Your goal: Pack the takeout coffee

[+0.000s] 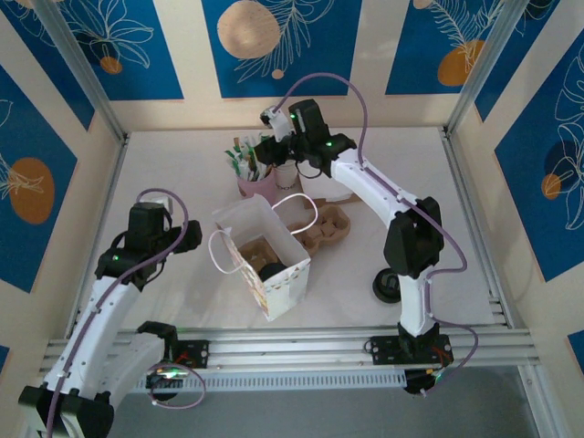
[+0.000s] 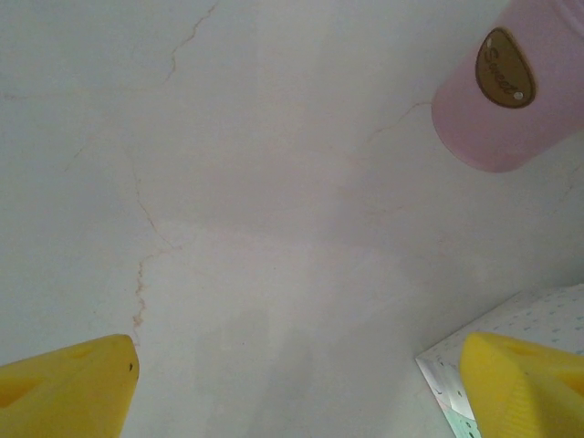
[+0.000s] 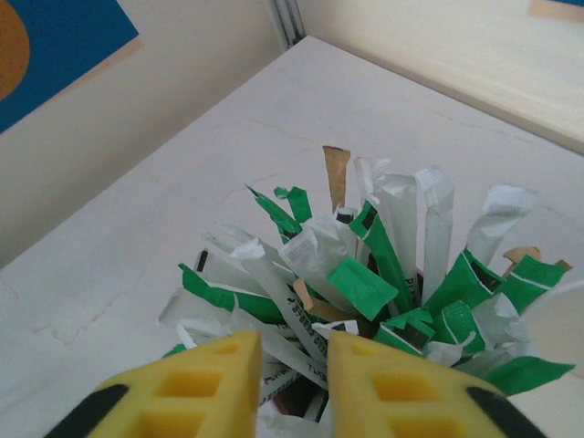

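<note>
The takeout coffee [image 1: 269, 271] shows as a round black lid down inside the open white paper bag [image 1: 285, 239] at mid-table, beside a tan cardboard insert. My right gripper [image 1: 265, 151] hangs over the pink cup [image 1: 254, 185] of green and white packets [image 3: 365, 274] at the back. In the right wrist view its yellow jaws [image 3: 295, 351] stand close together with a white packet [image 3: 294, 310] slanting across the narrow gap; a pinch is not clear. My left gripper [image 1: 153, 212] hovers left of the bag, wide open [image 2: 301, 383] over bare table.
A brown cardboard cup carrier [image 1: 327, 224] lies behind the bag. A white cup [image 1: 286, 173] stands next to the pink cup [image 2: 511, 91]. A flat black lid [image 1: 387, 287] lies by the right arm's base. The bag's corner [image 2: 520, 324] shows near my left gripper's right finger.
</note>
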You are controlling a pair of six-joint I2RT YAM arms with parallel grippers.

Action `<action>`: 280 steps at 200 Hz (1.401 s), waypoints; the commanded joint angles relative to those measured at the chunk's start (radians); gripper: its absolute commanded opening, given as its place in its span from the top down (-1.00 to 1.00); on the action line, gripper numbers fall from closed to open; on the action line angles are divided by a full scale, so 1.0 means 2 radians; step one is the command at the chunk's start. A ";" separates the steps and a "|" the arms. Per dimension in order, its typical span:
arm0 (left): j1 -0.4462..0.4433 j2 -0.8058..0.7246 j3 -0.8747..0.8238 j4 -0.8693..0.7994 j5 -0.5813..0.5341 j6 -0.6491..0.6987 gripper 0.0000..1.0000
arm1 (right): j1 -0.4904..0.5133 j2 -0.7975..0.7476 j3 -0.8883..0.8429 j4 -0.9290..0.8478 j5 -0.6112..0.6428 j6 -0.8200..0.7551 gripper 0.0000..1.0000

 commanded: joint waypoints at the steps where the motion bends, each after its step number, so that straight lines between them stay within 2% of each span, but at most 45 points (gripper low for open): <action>1: 0.009 -0.002 0.003 -0.002 0.009 0.007 -0.82 | 0.003 -0.009 0.022 -0.005 0.014 -0.009 0.66; 13: 0.009 -0.003 0.003 -0.001 0.009 0.006 -0.82 | 0.006 -0.017 0.020 -0.003 0.025 -0.011 0.70; 21: 0.010 -0.004 0.003 -0.002 0.009 0.007 -0.82 | 0.008 -0.024 0.019 0.000 0.032 -0.012 0.82; 28: 0.009 -0.005 0.003 -0.002 0.008 0.007 -0.82 | 0.010 -0.030 0.018 0.002 0.043 -0.012 1.00; 81: 0.009 -0.026 0.025 -0.002 -0.011 0.008 -0.81 | 0.022 -0.106 0.008 0.000 0.092 -0.015 1.00; 113: 0.009 -0.032 0.102 -0.027 -0.043 0.047 -0.81 | 0.041 -0.170 0.021 -0.032 0.143 -0.016 1.00; 126: 0.009 -0.032 0.141 -0.035 -0.046 0.061 -0.74 | 0.048 -0.204 0.014 -0.036 0.144 -0.010 1.00; 154: 0.009 -0.044 0.201 0.000 0.038 0.098 -0.71 | 0.059 -0.287 -0.030 -0.016 0.114 0.024 1.00; 184: 0.005 -0.028 0.239 0.082 0.240 0.086 -0.69 | 0.071 -0.356 -0.075 0.010 0.099 0.045 1.00; 196: 0.001 -0.017 0.251 0.121 0.294 0.069 -0.64 | 0.073 -0.372 -0.085 0.009 0.092 0.051 1.00; 215: -0.009 -0.016 0.248 0.198 0.329 0.063 -0.50 | 0.074 -0.389 -0.094 0.000 0.075 0.068 1.00; 235: -0.024 -0.006 0.245 0.276 0.381 0.055 -0.51 | 0.074 -0.398 -0.098 -0.009 0.044 0.084 1.00; 251: -0.053 0.019 0.264 0.286 0.411 0.067 -0.53 | 0.079 -0.399 -0.100 -0.011 0.028 0.092 1.00; 264: -0.094 0.037 0.284 0.266 0.413 0.112 -0.57 | 0.085 -0.394 -0.099 -0.013 0.018 0.094 1.00; 280: -0.171 0.058 0.306 0.221 0.368 0.207 -0.60 | 0.095 -0.384 -0.093 -0.019 0.013 0.091 1.00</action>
